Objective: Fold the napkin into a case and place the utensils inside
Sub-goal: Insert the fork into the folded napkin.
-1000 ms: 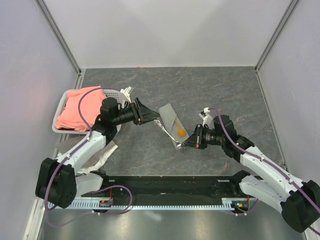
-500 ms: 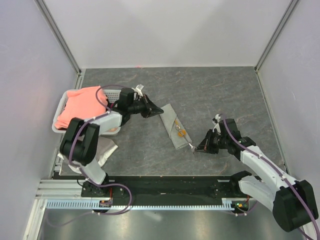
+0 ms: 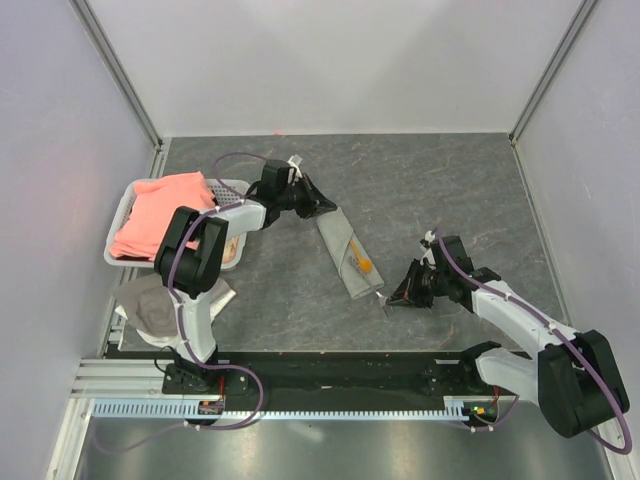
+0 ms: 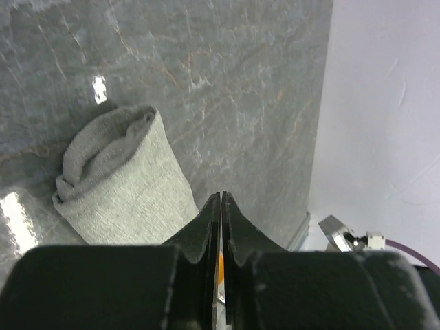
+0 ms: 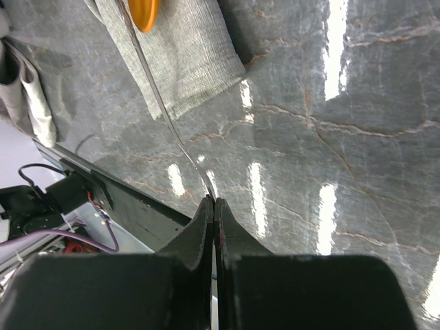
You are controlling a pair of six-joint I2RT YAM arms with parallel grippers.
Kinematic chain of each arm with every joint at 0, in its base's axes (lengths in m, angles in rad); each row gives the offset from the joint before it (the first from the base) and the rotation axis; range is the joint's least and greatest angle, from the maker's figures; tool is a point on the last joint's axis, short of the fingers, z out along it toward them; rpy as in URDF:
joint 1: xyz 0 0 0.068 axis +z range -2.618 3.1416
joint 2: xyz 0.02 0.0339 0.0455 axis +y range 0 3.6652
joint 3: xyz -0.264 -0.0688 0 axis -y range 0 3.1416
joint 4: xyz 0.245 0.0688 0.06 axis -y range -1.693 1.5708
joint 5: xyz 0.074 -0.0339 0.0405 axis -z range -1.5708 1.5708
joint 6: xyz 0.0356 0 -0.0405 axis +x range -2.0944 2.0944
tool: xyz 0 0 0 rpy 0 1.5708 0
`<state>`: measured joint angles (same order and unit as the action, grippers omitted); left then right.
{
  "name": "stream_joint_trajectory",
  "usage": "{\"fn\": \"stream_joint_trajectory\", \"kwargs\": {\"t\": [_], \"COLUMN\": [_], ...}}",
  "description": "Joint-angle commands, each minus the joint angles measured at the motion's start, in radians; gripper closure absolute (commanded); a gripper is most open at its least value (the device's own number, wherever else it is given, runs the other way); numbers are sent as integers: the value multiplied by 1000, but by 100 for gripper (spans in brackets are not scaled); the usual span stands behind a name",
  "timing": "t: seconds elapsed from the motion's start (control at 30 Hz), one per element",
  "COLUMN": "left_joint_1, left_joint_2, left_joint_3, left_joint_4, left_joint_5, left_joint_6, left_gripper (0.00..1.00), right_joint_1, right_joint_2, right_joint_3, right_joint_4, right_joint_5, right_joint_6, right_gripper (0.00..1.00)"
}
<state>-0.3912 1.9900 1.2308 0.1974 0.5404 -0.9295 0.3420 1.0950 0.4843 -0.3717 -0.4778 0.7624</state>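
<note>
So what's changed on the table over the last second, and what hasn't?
The left gripper swung away from the bases to the case's far end, fingers shut. The right gripper backed off from the case's near end toward its own side, apparently shut on the fork's end. The spoon stayed on the case, the pink cloth in the basket.

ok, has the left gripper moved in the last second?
Yes. In the top view the left gripper has shifted toward the back wall and slightly right, judged against the white basket.
</note>
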Motion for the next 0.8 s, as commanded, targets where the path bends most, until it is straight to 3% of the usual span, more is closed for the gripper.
{"fn": "stream_joint_trajectory", "kwargs": {"t": [0.0, 0.77], "left_joint_1": [-11, -23], "left_joint_2": [35, 93], "left_joint_3": [56, 59], "left_joint_4": [-64, -139], "left_joint_5": [-68, -142], "left_joint_6": [84, 143], "left_gripper": [92, 94], "right_joint_1": [-5, -1], "right_joint_2": [20, 187], "right_joint_3": [11, 34], "right_joint_4": [76, 269], "right_joint_5": [-25, -76], "right_joint_6": [51, 189], "right_gripper": [100, 100]}}
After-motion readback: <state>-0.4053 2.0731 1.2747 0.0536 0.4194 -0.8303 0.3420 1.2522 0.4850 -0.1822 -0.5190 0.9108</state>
